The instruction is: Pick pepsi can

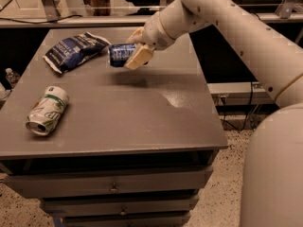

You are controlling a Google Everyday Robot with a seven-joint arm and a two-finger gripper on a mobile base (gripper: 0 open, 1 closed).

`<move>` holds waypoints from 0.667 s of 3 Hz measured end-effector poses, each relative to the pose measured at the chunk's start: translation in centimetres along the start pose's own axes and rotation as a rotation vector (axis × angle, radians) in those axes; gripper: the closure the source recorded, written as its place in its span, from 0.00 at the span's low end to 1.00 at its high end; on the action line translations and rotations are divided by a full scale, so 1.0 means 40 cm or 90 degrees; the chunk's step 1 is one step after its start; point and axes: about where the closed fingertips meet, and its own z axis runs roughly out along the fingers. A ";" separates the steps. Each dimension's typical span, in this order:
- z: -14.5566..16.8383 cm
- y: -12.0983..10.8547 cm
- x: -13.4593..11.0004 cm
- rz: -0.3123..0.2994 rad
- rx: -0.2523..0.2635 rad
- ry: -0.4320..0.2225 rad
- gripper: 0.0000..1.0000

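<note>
Camera view shows us the gripper point(134, 52) over the far side of the tabletop point(142, 112), its fingers point(141, 55) clamped across the right end of the pepsi can point(119, 54), a hold we judge off-centre. The can hangs just above its shadow, on its side, long axis roughly left-right, one end toward the chip bag point(75, 48).

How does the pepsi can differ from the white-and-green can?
Colour: the pepsi can is dark blue, the white-and-green can is pale. State: the tool, over the far side of the table, grips the pepsi can, which seems raised above its shadow; the white-and-green can rests free on the table near its left front edge. Both are drink cans turned on their sides.
</note>
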 end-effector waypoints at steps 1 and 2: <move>-0.090 0.035 -0.054 -0.028 0.021 -0.038 1.00; -0.102 0.037 -0.053 -0.028 0.024 -0.041 1.00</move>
